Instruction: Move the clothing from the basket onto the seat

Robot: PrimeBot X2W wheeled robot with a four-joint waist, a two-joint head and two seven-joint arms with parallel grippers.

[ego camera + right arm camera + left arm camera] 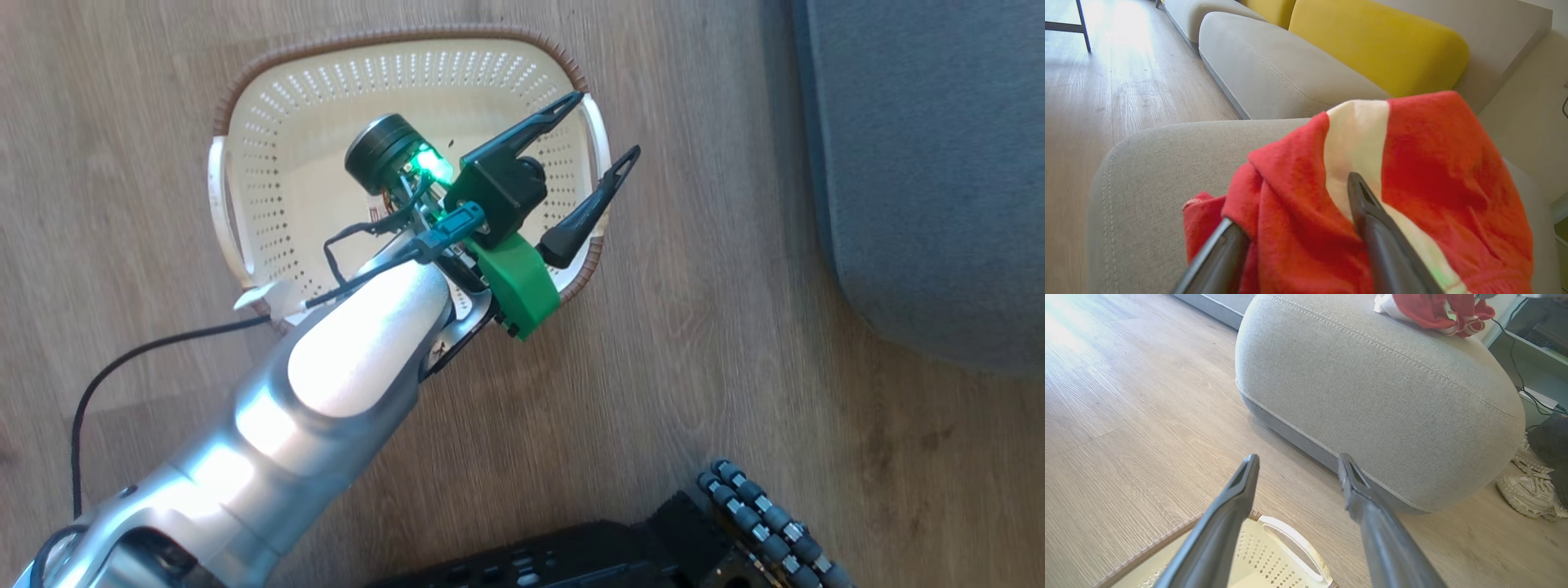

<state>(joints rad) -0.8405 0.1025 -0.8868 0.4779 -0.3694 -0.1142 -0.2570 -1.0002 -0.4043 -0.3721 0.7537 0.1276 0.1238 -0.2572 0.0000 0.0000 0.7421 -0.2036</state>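
Note:
The cream basket (269, 163) stands on the wooden floor, and what shows of its inside holds no fabric. My left gripper (604, 124) hovers open over its right handle, and in the left wrist view this gripper (1298, 457) points at the grey seat (1372, 396). Red and white clothing (1429, 310) lies in a heap on top of the seat. In the right wrist view my right gripper (1290, 200) is open, its fingers spread, with a red garment with a broad white stripe (1433, 163) bunched between and over them on the seat (1159, 183).
The seat's rounded corner (939, 163) is to the right of the basket. Pale sneakers (1531, 490) and cables (1515, 363) lie beyond the seat. A yellow cushion (1380, 45) and more grey sofa seats (1274, 69) stand behind. My dark base (612, 555) is at the bottom edge.

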